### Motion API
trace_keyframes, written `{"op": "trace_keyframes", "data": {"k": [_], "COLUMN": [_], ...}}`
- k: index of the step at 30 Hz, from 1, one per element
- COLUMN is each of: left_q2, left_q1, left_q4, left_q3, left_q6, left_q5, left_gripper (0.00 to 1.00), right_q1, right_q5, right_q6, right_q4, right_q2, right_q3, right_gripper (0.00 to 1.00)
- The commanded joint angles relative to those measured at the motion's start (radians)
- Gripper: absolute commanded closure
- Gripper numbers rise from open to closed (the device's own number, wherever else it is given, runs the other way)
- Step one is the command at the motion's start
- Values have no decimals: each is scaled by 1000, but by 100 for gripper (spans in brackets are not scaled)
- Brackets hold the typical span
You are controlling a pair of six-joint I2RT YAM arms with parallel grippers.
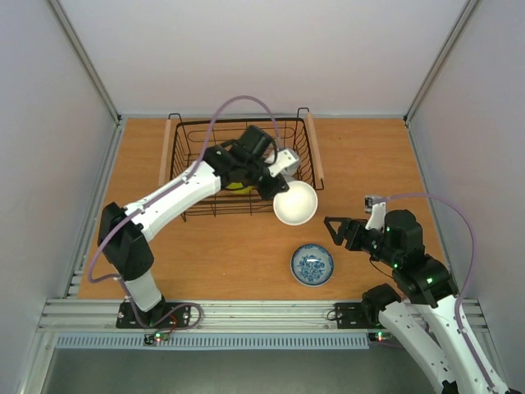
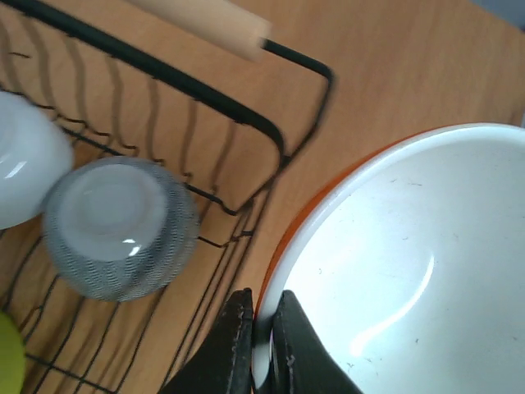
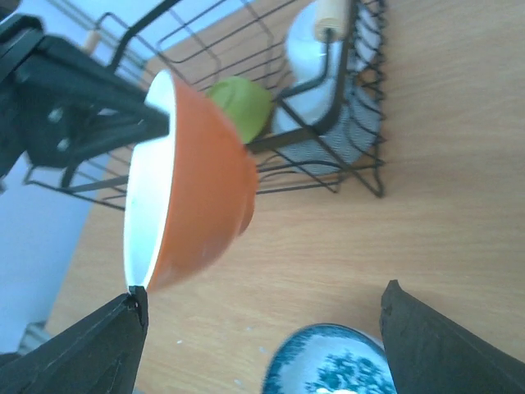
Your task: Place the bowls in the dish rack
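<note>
Room: white-walled booth with a wooden table (image 1: 369, 164) as its floor and a metal rail (image 1: 246, 310) along the near edge.
Dish rack (image 1: 190, 131): black wire, sits far-centre on the table with a wooden handle (image 1: 166, 152) on each short side.
Already in the rack: white bowl (image 2: 16, 160), grey speckled bowl (image 2: 119, 226) flipped upside down beside it, and a yellow-green bowl (image 3: 242, 107).
Left gripper (image 2: 264, 300): jaws pinched tight on the rim of the orange bowl (image 3: 201, 193).
Orange bowl position: white inside, tipped on its side, up off the wood, just outside the rack's near right corner.
Right gripper (image 1: 330, 232): jaws spread wide, nothing in them, hovering just beside the blue-patterned bowl (image 1: 312, 264).
Blue-patterned bowl: upright on the table, between the rack and the near rail.
Writing: the only marking I can make out is the blue pattern inside that bowl.
Edges: the rack's left handle runs close to the table's left edge.
Room to move: bare wood right of the rack out to the wall, plus a strip between the rack and the rail.
</note>
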Motion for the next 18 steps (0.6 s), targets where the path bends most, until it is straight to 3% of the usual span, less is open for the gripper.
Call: {"op": "trace_keyframes", "data": {"k": [1,9,18], "left_q2": [-50,-57,-94], "left_q1": [74,130,132], "left_q4": [77,93,106], "left_q3": [26,-11,-24], "left_q6": [-81,-119,-145], "left_q5": [146,275,375], "left_gripper": [100,100,100], "right_q1": [2,2,3], "right_q5": [-198,-369,-381], "right_q6": [62,179,198], "right_q4": [177,526,620], "right_q2": [37,165,266], "right_q3": [12,-50,-58], "right_gripper": [19,10,10]}}
